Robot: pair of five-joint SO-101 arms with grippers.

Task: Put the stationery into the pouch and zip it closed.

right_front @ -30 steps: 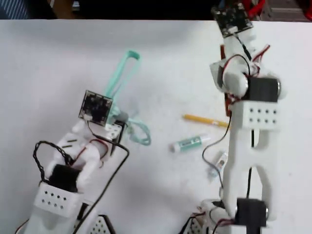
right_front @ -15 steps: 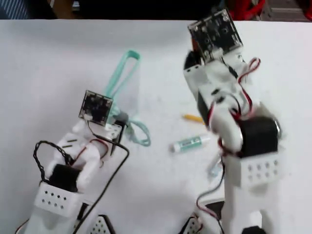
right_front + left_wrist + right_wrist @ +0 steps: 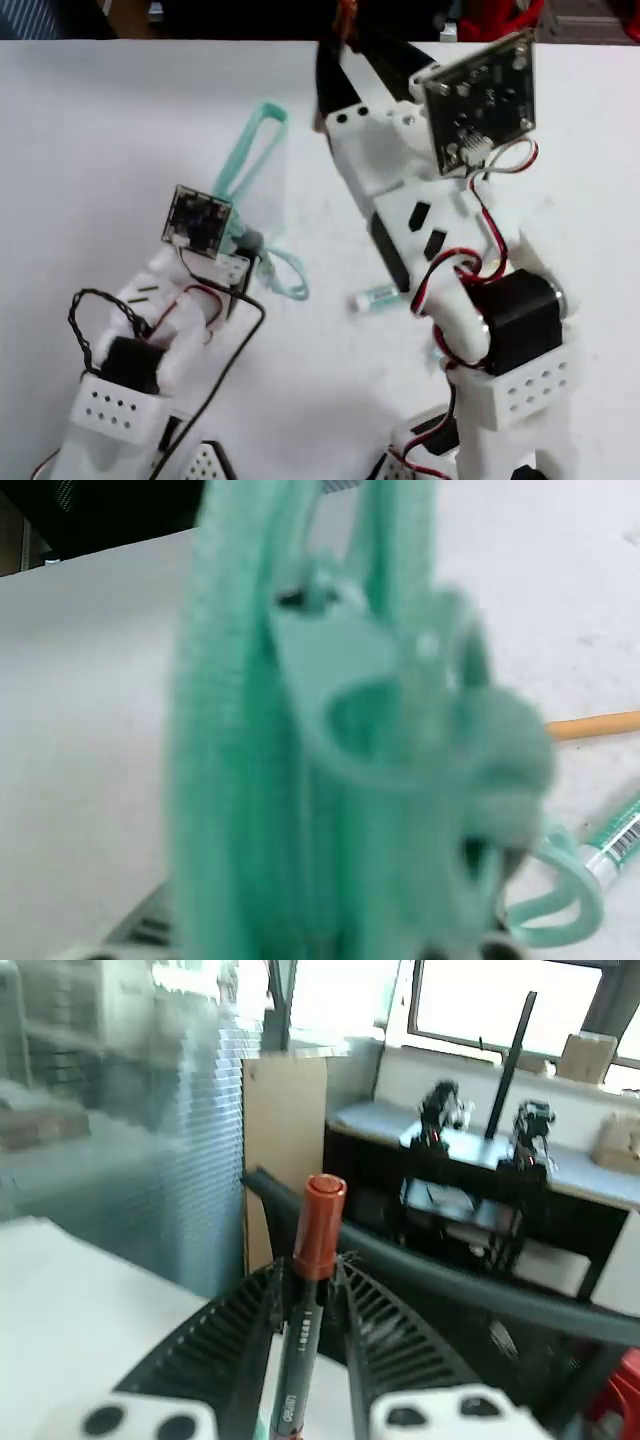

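The left tool (image 3: pixel 245 246) sits low over the white surface (image 3: pixel 110 120), pinching the end of the pouch (image 3: pixel 250 150) by its teal zipper edge; the pouch is clear with a teal rim and stands on edge, so that from the high view its mouth reads as a long narrow loop running away from the tool toward the far side; in the left wrist view the teal zipper band (image 3: pixel 235 780) rises straight up from the tool, with the flat zipper pull (image 3: pixel 335 675) hanging against it; a teal strap loop (image 3: pixel 290 276) lies on the surface just beside the tool

The right tool (image 3: pixel 307 1278) is raised well above the surface and tilted up toward the room behind; its two ribbed black fingers (image 3: pixel 375 1330) are pressed against a pen (image 3: pixel 321 1215) with a red cap, held upright between them with the cap standing clear above the fingertips

On the surface between the two arms lies a white and green tube (image 3: pixel 373 297), partly under the right arm in the high view; a yellow pencil (image 3: pixel 596 723) lies near it, the two apart, both outside the pouch
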